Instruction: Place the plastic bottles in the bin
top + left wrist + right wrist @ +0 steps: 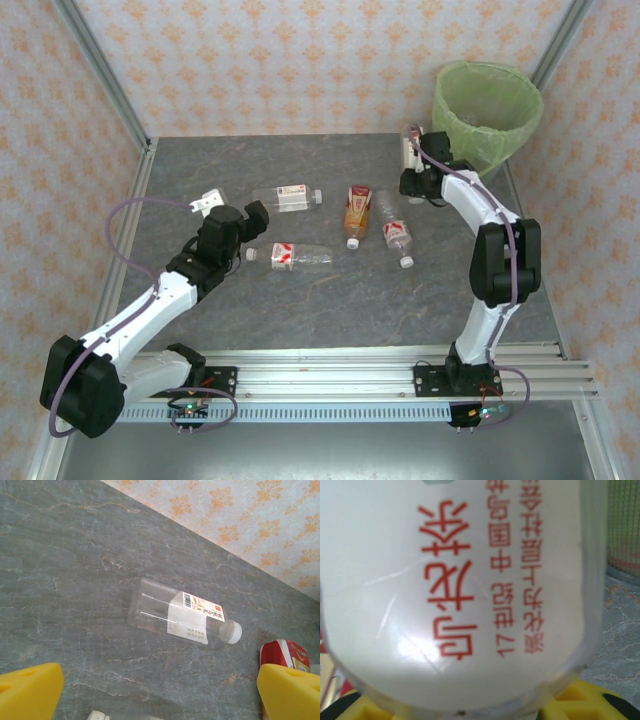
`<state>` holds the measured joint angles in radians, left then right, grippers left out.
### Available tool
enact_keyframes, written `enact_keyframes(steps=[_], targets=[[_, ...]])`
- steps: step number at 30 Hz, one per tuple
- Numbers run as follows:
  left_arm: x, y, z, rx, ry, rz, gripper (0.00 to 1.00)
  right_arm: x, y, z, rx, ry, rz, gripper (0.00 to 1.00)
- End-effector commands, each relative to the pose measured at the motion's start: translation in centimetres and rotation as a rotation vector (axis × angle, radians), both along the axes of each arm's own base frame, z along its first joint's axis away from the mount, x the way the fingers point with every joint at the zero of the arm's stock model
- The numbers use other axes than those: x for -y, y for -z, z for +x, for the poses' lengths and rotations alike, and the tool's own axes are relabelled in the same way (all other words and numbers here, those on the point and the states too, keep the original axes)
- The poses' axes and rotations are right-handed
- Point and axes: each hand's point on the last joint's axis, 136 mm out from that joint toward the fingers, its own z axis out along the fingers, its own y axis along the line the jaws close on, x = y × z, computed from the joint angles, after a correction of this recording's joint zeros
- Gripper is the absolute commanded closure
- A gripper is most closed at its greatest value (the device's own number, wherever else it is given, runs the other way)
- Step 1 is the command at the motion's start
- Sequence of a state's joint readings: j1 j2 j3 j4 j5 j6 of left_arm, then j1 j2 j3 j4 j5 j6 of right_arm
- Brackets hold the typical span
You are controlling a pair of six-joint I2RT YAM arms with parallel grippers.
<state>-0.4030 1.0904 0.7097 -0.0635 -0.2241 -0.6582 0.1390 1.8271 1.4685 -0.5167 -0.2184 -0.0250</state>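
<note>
Held bottle (455,590): white label with red Chinese print, sideways in the right wrist view, only "17" is readable. Right gripper (413,165) is pinching it, yellow fingertips (592,702) tight against its sides, at the table's far right corner just beside the bin (487,105), which has a light-green bag liner. Left gripper (160,695) is spread wide, nothing between the yellow pads (30,692), over the table's left half. Ahead of it lies the far bottle (182,620): clear, white cap, white label with barcode and red print too small to read. 3 more lie mid-table (300,310). Near bottle (290,256) has a red-white label and sits just beside the left gripper. Orange-label bottle (357,212) has a white cap. 4th bottle (396,231) is clear with its white cap toward the near edge, right next to the orange one; can't tell if they touch. Surface is grey marble-look, with an aluminium rail (350,360) along the near edge. Walls (300,60) are pale wallpaper with an orange floral pattern.
</note>
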Motion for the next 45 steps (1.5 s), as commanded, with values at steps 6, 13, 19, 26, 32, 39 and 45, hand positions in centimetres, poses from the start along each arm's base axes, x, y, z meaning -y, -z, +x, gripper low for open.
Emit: enact_keyframes(steps=[6, 13, 19, 26, 32, 39, 45], targets=[[-1.2, -0.1, -0.2, 0.008, -0.059, -0.001, 0.00, -2.4, -6.0, -0.6, 0.171, -0.123, 0.105, 0.92], [-1.2, 0.0, -0.1, 0.004, -0.060, -0.001, 0.00, -3.4, -10.5, -1.4, 0.270, -0.166, 0.168, 0.94], [-1.3, 0.0, 0.1, 0.006, -0.076, -0.002, 0.00, -3.4, -14.9, -2.0, 0.364, -0.165, 0.188, 0.98], [-1.6, 0.1, 0.1, 0.006, -0.086, 0.004, 0.00, -1.7, -18.6, -1.5, 0.418, -0.116, 0.106, 1.00], [-1.9, 0.1, -0.4, 0.007, -0.091, 0.017, 0.00, 1.7, -22.0, 0.0, 0.444, -0.068, 0.052, 1.00], [-2.9, 0.1, -1.2, 0.018, -0.126, 0.026, 0.00, 5.3, -24.5, 0.3, 0.468, -0.013, -0.007, 1.00], [-3.2, 0.2, -1.4, 0.019, -0.140, 0.030, 0.00, 9.1, -25.1, 0.3, 0.454, 0.057, -0.100, 1.00]])
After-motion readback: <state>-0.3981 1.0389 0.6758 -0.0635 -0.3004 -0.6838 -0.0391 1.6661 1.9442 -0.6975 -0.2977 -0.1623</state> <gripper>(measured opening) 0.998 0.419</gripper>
